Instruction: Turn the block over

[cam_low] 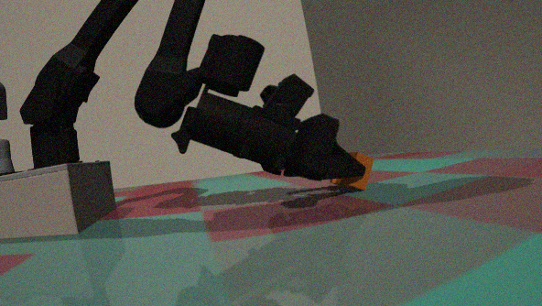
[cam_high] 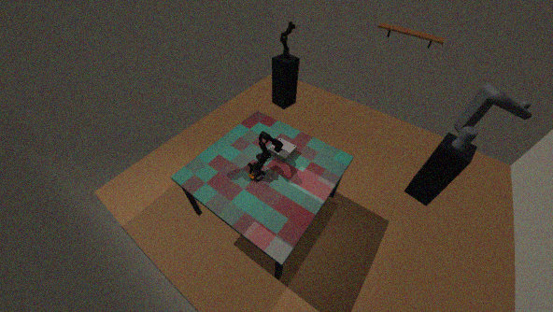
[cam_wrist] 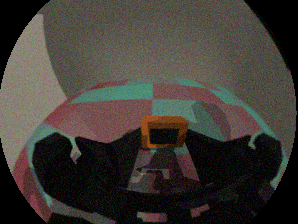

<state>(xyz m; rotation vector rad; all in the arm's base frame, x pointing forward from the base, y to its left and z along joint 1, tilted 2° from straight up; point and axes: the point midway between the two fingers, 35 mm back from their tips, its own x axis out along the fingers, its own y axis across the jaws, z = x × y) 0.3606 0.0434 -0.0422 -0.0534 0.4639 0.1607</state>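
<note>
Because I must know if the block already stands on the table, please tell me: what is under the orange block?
Under the block, the exterior view shows shadowed table close by. Its underside is hidden, so contact cannot be confirmed.

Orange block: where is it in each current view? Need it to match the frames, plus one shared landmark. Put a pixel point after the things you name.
Top: small orange patch at the end of the arm, just left of centre and below mid-height point(cam_high: 252, 177).
Exterior: the orange block point(cam_low: 367, 171) is right of centre, below mid-height, partly hidden by the gripper point(cam_low: 352, 173) holding it.
Wrist: just right of centre, between the dark fingers.
Shared landmark: the tabletop's teal and red patchwork point(cam_high: 259, 210) point(cam_low: 504, 275) point(cam_wrist: 122, 93).
</note>
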